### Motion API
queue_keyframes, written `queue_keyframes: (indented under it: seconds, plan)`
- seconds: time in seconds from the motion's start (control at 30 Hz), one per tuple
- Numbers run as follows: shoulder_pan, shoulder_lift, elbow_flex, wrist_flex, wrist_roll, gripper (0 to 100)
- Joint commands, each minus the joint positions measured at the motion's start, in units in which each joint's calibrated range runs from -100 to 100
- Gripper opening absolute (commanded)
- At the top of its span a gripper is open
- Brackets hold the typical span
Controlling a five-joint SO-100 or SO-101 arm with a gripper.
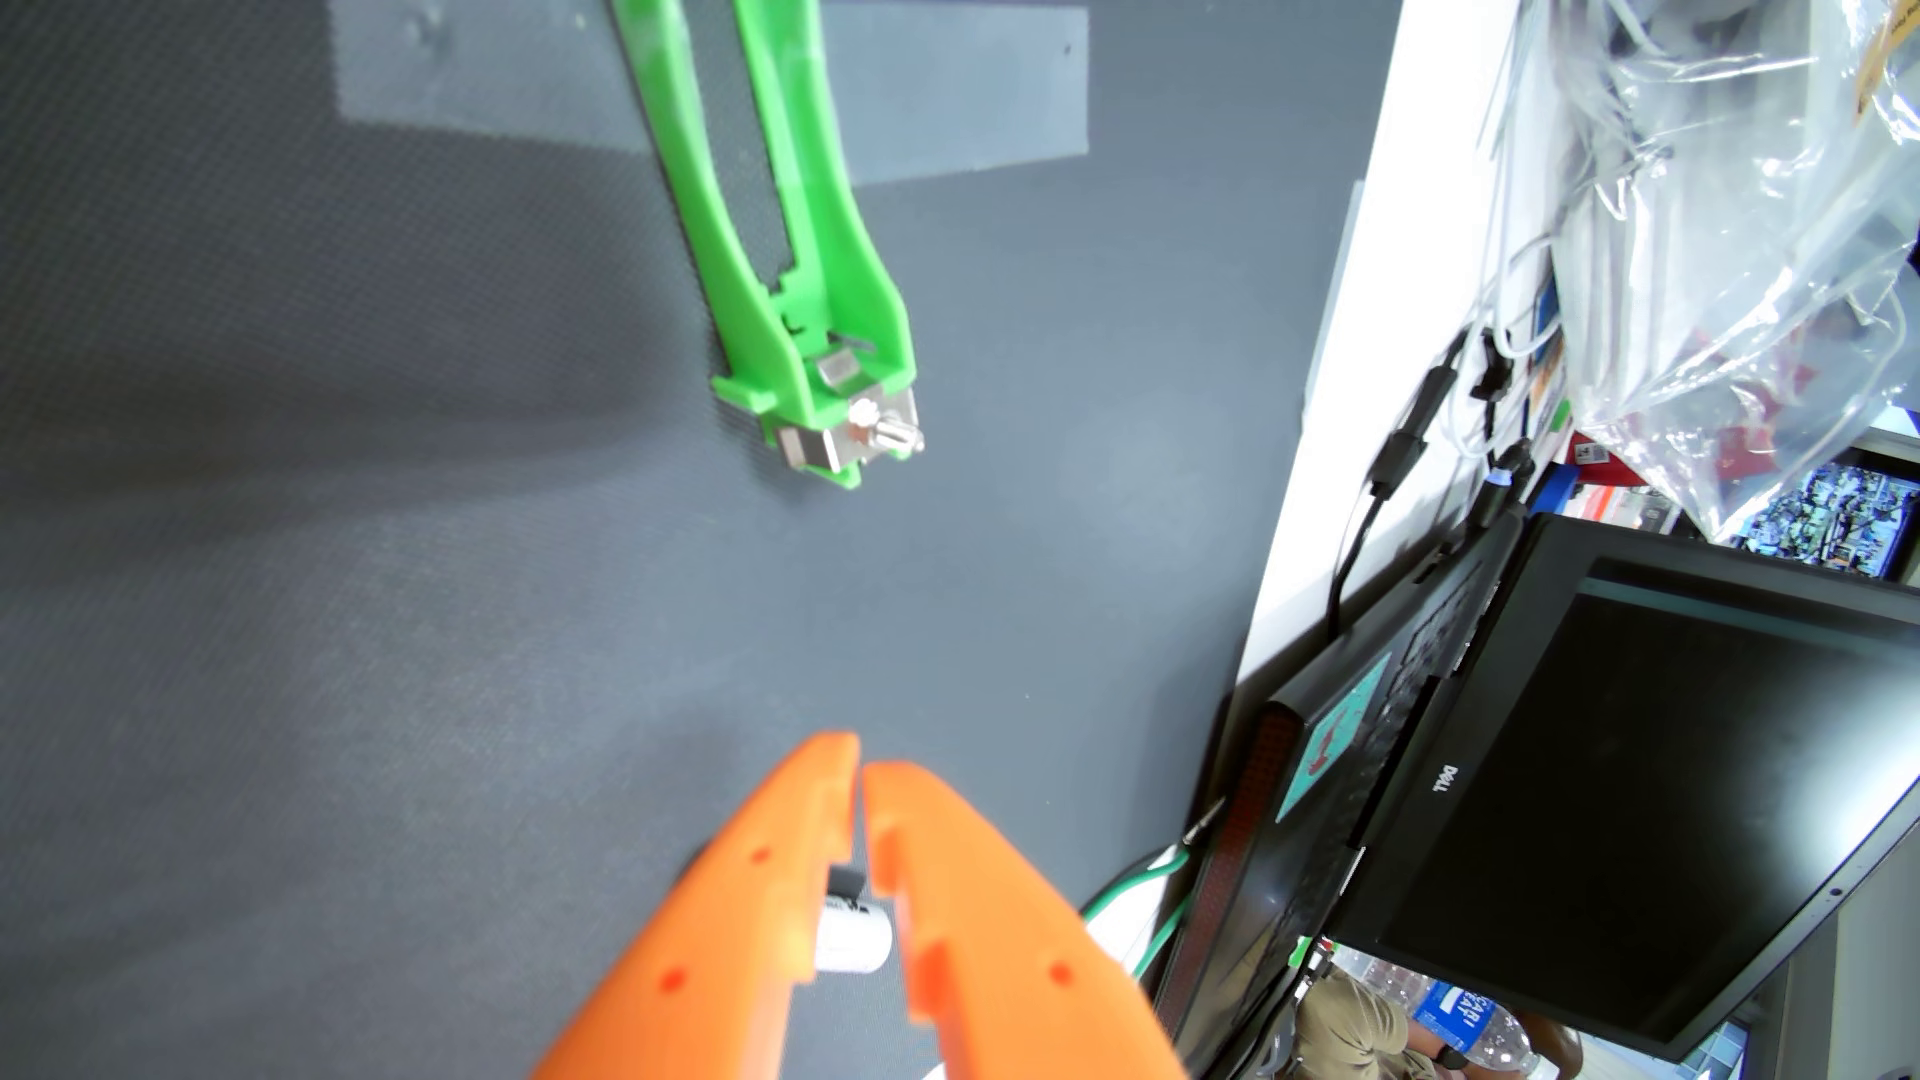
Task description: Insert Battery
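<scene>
My orange gripper (860, 763) enters the wrist view from the bottom edge, its two fingers almost touching at the tips. Clamped between them, further back, is a small white and black cylinder, the battery (854, 927). Above it on the dark grey mat lies a long green battery holder (821, 312), taped down at its far end. The holder's near end carries a metal contact and a small screw (883, 434). The gripper sits well below the holder, apart from it.
Clear tape (956, 93) fixes the holder to the mat near the top. Right of the mat's edge stand a black Dell laptop (1621, 789), cables (1382, 488), a plastic bag (1745, 208) and a green wire (1143, 903).
</scene>
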Motion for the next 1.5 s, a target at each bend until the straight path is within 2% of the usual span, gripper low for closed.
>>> queue_keyframes:
  seconds: [0.0,1.2,1.47]
  plan:
    - [0.32,-0.24,-0.24,-0.57,-0.23,2]
    - [-0.87,0.09,-0.33,-0.65,0.08,2]
    - [-0.87,7.34,-8.26,-0.65,0.29,2]
